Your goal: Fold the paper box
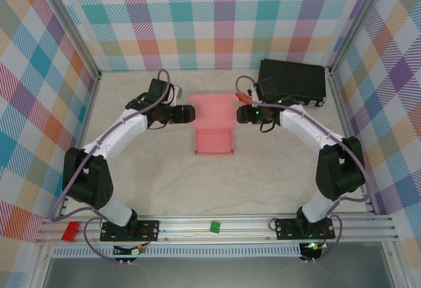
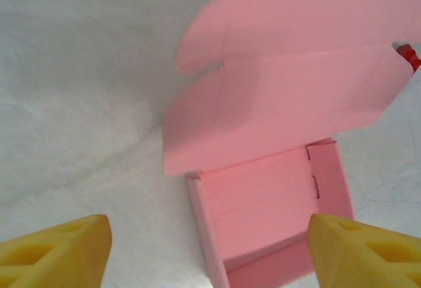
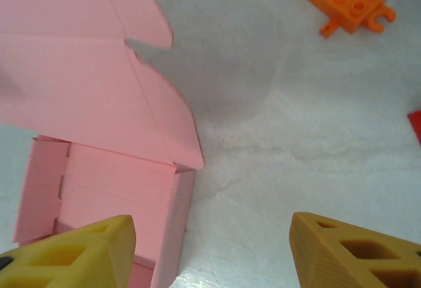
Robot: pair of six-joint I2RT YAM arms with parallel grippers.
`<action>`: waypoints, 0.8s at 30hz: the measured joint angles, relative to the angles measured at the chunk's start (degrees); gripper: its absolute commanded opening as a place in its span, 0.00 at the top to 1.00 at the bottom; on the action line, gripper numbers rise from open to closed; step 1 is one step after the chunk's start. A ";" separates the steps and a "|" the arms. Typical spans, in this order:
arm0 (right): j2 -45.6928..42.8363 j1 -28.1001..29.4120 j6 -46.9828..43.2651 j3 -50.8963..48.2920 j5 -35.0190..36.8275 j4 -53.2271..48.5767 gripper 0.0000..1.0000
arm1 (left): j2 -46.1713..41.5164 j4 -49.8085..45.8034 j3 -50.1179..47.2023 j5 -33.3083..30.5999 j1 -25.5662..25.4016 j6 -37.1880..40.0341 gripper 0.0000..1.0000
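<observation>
Top external view: the paper box (image 1: pixel 214 130) sits in the middle of the table (image 1: pixel 158 176), between the two arms. Its near half is a shallow tray with raised walls. Its lid (image 1: pixel 214 106) is open and spreads toward the far side, with a rounded flap at each end.

The left gripper (image 1: pixel 192 114) is just left of the lid and the right gripper (image 1: pixel 241 113) is just right of it, the two pointing at each other across the box. A black case (image 1: pixel 291 82) lies at the far right, and a small orange piece (image 1: pixel 245 96) lies between it and the box. On the near rail (image 1: pixel 263 227) are a red block (image 1: pixel 70 229) and a green block (image 1: pixel 215 226).

Left wrist view: the yellow fingers (image 2: pixel 56 248) stand wide apart and hold nothing, with the tray between them. Neither finger touches the wall.

Right wrist view: those fingers (image 3: pixel 348 248) are also spread wide and hold nothing. One overlaps the tray's corner, the other is over bare table.
</observation>
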 measured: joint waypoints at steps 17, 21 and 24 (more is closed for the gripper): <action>15.78 -5.35 -24.06 19.80 -18.91 -9.70 0.41 | 17.88 -10.43 19.28 13.57 4.72 14.49 0.22; 18.45 -5.35 -26.69 21.90 -20.26 -11.17 0.42 | 19.74 -11.58 21.20 14.69 4.76 16.39 0.28; 20.13 -5.35 -27.91 23.17 -21.35 -11.96 0.43 | 20.98 -12.11 21.75 15.13 4.76 17.18 0.32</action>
